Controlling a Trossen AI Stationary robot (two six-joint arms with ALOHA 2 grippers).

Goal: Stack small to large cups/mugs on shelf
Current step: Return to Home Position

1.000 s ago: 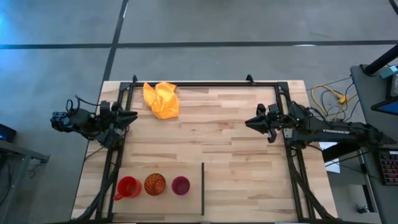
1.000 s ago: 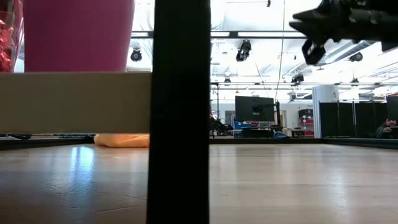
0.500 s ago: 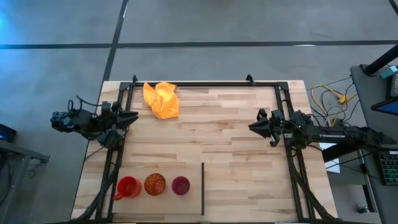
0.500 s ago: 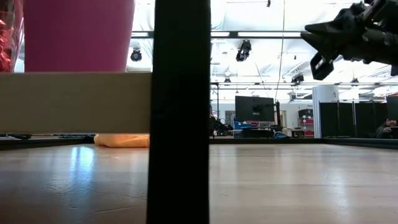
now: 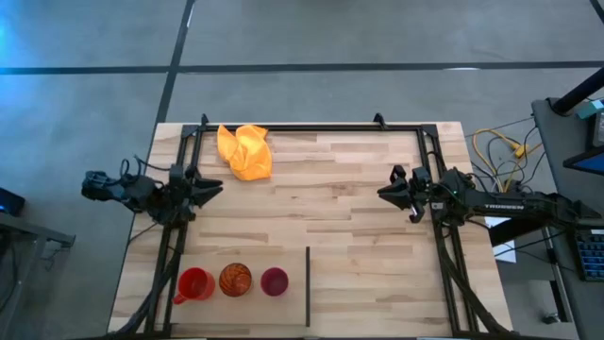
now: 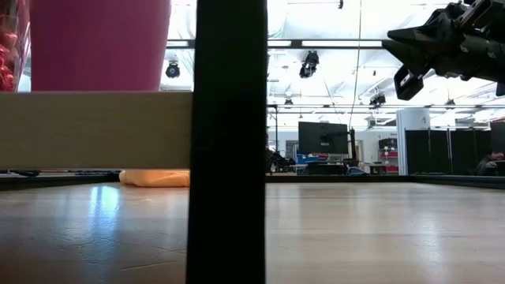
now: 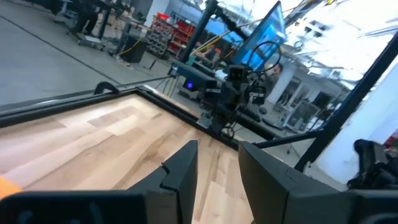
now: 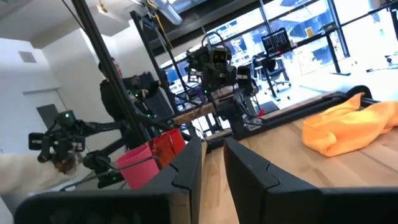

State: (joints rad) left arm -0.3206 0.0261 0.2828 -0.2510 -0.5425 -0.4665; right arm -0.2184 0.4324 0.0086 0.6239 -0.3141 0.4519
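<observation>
The left gripper point(image 5: 213, 189) has nudged inward, the right gripper point(image 5: 384, 192) hardly; mug point(image 5: 193, 283), tumbler point(image 5: 235, 280) and cup point(image 5: 274, 280) line the shelf point(image 6: 95, 130) at the desk's point(image 5: 330, 227) near edge, not yet stacked, so the left arm, fingers parted and empty, should go on out and down toward them while the right waits.

Three cups are in view: one red mug point(image 5: 193, 283), one orange tumbler point(image 5: 235, 280) and one magenta cup point(image 5: 274, 280). There is one shelf point(image 6: 95, 130) and one surface point(image 5: 340, 236). There is also one yellow-orange cloth point(image 5: 246, 151). The robot has two arms and each arm carries one tool, so two tools together: the left tool point(image 5: 215, 189) and the right tool point(image 5: 384, 192).
</observation>
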